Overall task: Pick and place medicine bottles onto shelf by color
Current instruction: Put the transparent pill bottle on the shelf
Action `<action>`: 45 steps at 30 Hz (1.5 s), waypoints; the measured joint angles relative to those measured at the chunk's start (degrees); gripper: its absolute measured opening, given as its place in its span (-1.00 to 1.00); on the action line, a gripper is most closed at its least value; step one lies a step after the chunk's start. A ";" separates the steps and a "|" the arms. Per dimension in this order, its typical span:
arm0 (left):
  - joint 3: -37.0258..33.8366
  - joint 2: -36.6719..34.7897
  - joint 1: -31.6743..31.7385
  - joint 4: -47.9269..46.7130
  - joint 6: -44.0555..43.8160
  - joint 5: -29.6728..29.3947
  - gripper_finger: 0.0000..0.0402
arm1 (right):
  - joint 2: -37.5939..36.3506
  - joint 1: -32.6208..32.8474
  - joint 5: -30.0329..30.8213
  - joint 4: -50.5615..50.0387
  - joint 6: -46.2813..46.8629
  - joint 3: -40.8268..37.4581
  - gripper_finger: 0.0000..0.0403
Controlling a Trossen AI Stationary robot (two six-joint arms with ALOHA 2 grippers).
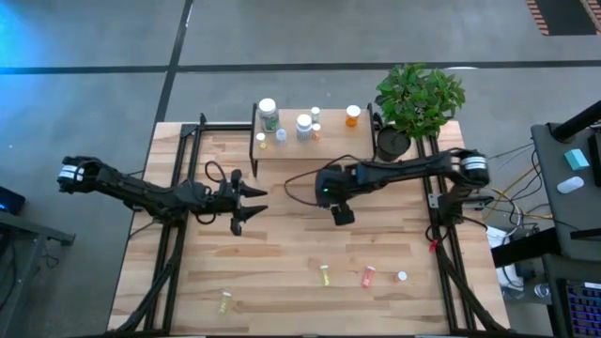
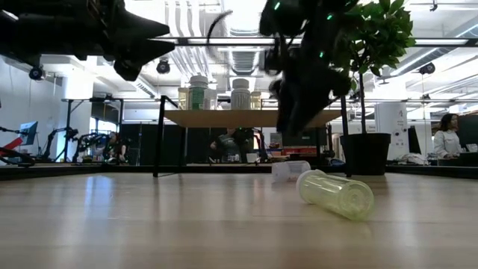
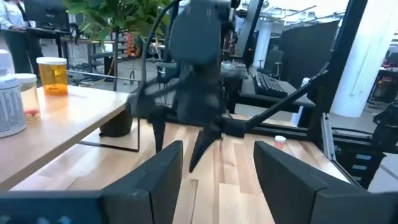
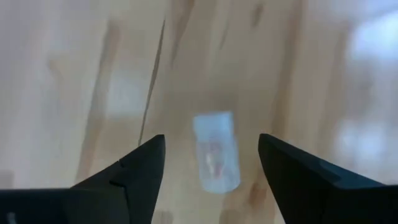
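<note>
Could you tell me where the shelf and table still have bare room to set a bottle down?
On the shelf, the strip between the white bottles and the orange bottle is bare, as is its front edge. The shelf's left end is crowded. The table is open between both arms and the loose bottles near the front.

Around the light wooden table [image 1: 282, 253] we see a grey floor [image 1: 282, 33] crossed by dark seams. A leafy potted plant [image 1: 416, 99] stands at the table's far corner. Beyond it we look into an open workshop: white ceiling pipes [image 2: 239, 19] under bright light, a white cabinet [image 2: 390, 127], and desks with a keyboard [image 3: 273, 84]. A seated person [image 2: 447, 138] shows far off.
</note>
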 joint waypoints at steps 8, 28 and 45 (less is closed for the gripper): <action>0.00 -0.02 0.18 0.01 -0.04 -0.08 -0.09 | 10.47 -2.27 -4.18 -6.62 -3.53 8.62 0.12; -0.11 0.00 0.18 -0.98 -0.55 -0.06 -0.09 | 16.79 -3.91 -5.04 -5.57 -3.66 8.66 0.08; -0.20 0.00 0.18 -0.93 -0.59 -0.04 -0.09 | 12.83 -3.93 -6.95 0.94 0.76 9.07 -0.30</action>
